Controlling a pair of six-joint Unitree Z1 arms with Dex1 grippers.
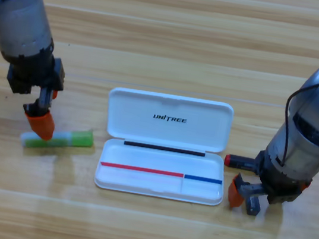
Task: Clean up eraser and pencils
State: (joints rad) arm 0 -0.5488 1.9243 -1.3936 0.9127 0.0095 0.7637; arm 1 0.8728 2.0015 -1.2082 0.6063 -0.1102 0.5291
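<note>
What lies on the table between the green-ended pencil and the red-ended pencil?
In the high view, the open white case lies between the green-ended pencil on its left and the red-ended pencil on its right.

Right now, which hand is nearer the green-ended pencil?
The left hand: its orange tip is right over the green-ended pencil, at its whitish end left of the white case. The right hand is across the case, by the black pencil.
</note>
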